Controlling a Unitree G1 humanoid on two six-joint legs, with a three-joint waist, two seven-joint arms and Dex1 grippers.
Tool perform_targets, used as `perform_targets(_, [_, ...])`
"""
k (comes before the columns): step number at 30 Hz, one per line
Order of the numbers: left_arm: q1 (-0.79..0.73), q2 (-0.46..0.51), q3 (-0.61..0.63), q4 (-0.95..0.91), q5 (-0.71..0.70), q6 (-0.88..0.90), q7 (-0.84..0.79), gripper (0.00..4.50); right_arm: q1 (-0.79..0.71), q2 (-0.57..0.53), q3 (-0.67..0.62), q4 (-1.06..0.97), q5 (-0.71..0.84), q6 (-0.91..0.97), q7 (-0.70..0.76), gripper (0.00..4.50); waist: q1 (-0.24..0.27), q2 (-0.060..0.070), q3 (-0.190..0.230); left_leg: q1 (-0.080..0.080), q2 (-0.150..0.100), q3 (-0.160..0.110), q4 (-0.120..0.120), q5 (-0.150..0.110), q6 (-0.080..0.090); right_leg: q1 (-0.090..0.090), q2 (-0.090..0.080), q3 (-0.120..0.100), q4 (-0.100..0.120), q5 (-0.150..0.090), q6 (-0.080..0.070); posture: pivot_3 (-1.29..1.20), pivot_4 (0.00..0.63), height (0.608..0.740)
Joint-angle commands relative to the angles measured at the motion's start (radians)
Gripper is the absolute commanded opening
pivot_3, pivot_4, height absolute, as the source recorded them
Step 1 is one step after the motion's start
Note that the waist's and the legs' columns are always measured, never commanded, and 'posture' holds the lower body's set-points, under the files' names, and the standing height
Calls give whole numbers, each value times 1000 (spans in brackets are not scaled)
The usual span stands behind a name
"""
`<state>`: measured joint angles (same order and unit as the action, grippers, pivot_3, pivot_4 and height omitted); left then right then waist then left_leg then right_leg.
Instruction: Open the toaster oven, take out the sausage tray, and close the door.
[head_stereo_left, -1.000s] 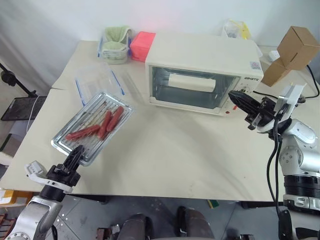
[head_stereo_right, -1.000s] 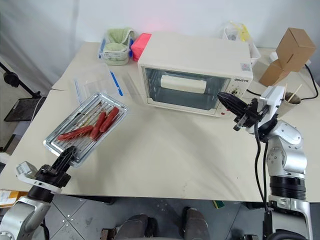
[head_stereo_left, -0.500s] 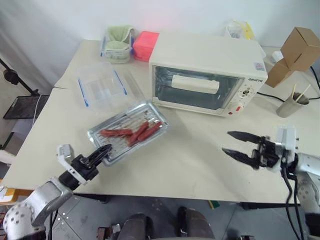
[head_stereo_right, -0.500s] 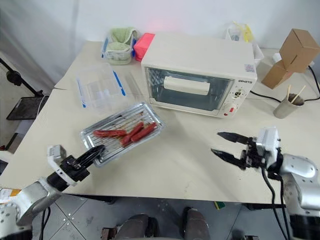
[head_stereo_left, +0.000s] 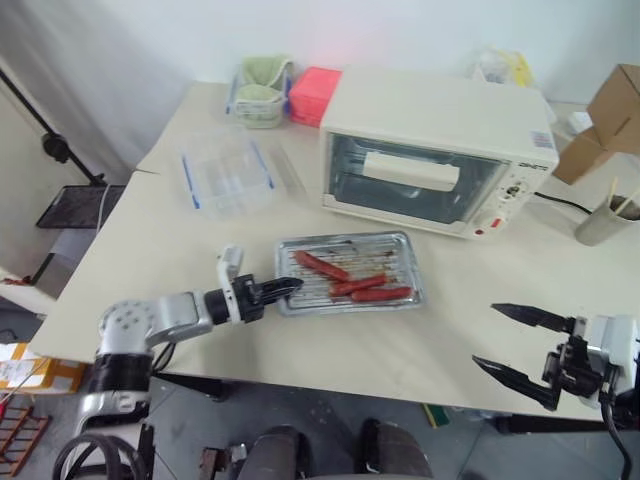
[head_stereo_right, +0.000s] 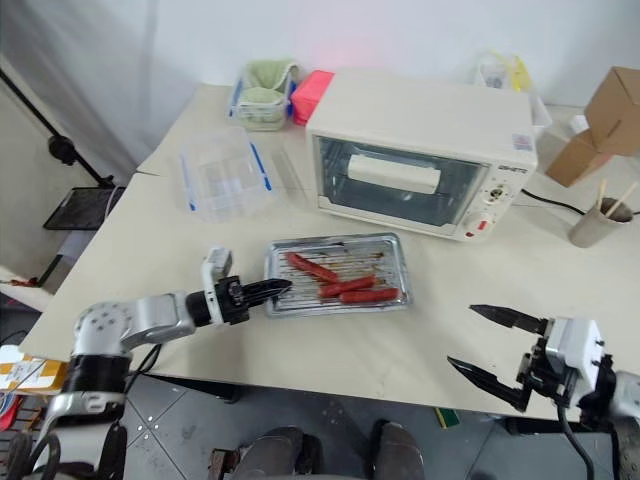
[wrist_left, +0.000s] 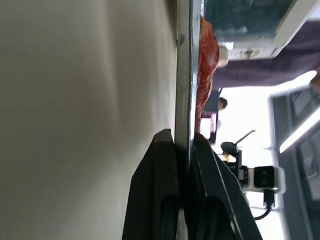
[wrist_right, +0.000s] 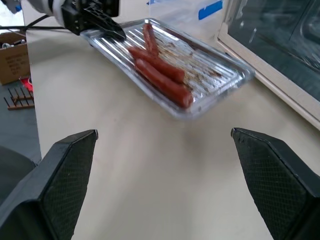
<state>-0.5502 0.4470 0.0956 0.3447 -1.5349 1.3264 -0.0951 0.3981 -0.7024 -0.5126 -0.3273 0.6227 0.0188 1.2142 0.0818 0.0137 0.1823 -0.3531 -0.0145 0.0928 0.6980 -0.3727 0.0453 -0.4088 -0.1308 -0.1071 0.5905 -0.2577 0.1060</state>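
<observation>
The left gripper (head_stereo_left: 285, 288), at lower left of the head view, is clamping the near-left rim of the sausage tray (head_stereo_left: 352, 287); in the left wrist view its black fingers (wrist_left: 155, 200) are pinching the thin silvery edge, which is hiding most of the tray's contents. The tray is being held at frame centre low over the matte beige table (head_stereo_left: 200, 260), just in front of the toaster oven (head_stereo_left: 437, 150), and is carrying a ribbed wire rack and three glossy red sausages (head_stereo_left: 355, 285). The boxy cream-white oven is sitting at upper right with its glass door (head_stereo_left: 412, 180) shut; the lettering above its knobs is too small to read. At lower right, the right gripper (head_stereo_left: 520, 345) is hanging with pointed fingers spread wide, grasping nothing.
</observation>
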Motion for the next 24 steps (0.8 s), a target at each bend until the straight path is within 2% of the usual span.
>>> perform_targets(1, [-78, -55, -73, 70, 141, 32, -108, 0, 46, 16, -51, -54, 21, -17, -13, 4462, -1, 0, 0, 0, -1, 0, 0, 0, 0, 0, -1, 0, 0, 0, 1, 0, 150, 740])
perform_targets(6, [-188, -104, -143, 165, 331, 52, -242, 0, 100, 38, -63, -77, 10, -22, -37, 4462, -4, 0, 0, -1, -3, 1, -1, -1, 1, 0, -1, -1, -1, 3, 5, 0, 150, 740])
perform_targets(10, [-224, -130, -130, 209, 434, 62, -295, 1119, 109, 45, -61, -96, 10, -20, -56, 4500, -8, 0, 0, -1, -3, 2, -1, -1, 1, 0, -1, -2, -1, 3, 5, 0, 150, 740])
perform_targets(16, [-198, -112, -55, 100, 479, 116, -332, 3004, 98, 46, -45, -93, 3, -20, -71, 4500, -16, -1, 1, -1, -1, 1, -1, -1, 1, 0, -1, 1, -1, 3, 5, 0, 150, 740])
perform_targets(18, [-146, -58, -67, -26, 509, 99, -353, 3602, 83, 42, -38, -83, 0, -20, -71, 4500, -30, -2, 1, -1, 0, 1, -1, -1, 1, 0, -1, 2, -1, 3, 5, 0, 150, 740])
perform_targets(20, [-68, 16, -103, -176, 566, 8, -420, 4263, 69, 38, -35, -72, 1, -18, -69, 4500, -43, -2, 1, -1, 3, 1, -1, -1, 0, 0, -1, 2, -1, 2, 4, 0, 150, 740])
perform_targets(21, [-19, 70, -117, -247, 596, -46, -468, 4448, 61, 35, -33, -65, 1, -18, -67, 4500, -53, -2, 1, 0, 4, 1, -1, -1, -1, 0, -1, 2, -1, 2, 4, 0, 150, 740])
perform_targets(24, [145, 218, -83, -407, 718, -296, -586, 4478, 28, 20, -25, -34, 0, -17, -51, 4500, -83, -2, 1, 3, 8, 4, -5, -1, -6, 0, 2, 3, 0, -1, -1, 0, 150, 740])
